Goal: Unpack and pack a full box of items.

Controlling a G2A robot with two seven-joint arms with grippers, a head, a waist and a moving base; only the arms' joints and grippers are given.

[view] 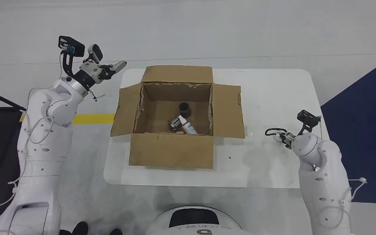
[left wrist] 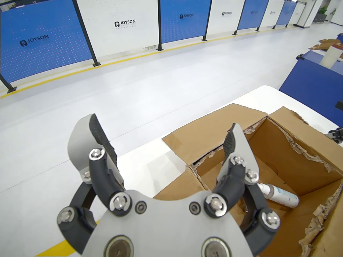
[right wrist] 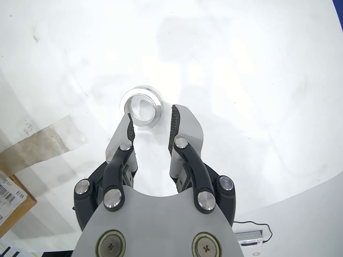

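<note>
Box (view: 170, 151) sits on the left half of the bench, all four flaps folded out, inner edges torn. Inside on the floor of the box: a white bottle (view: 189, 125) lying flat, a small dark item (view: 175, 124) touching it, and a black ring (view: 184, 107) a little apart toward the far wall. The left wrist view shows the same bottle (left wrist: 278, 195) down in the box (left wrist: 294, 140).

A silver ring (right wrist: 158, 105) lies flat on the bench (view: 270, 164), out on the right side, well apart from the box.

Right pincer (right wrist: 151, 110) is low over the bench, jaws partly spread, holding nothing. Its tips sit right at the ring's near edge. One fingertip (right wrist: 130, 124) overlaps the rim; can't tell if it touches.

Left pincer (left wrist: 163, 121) is spread wide and empty, up off the box's far left corner, over the floor (view: 235, 29) rather than the bench.
</note>
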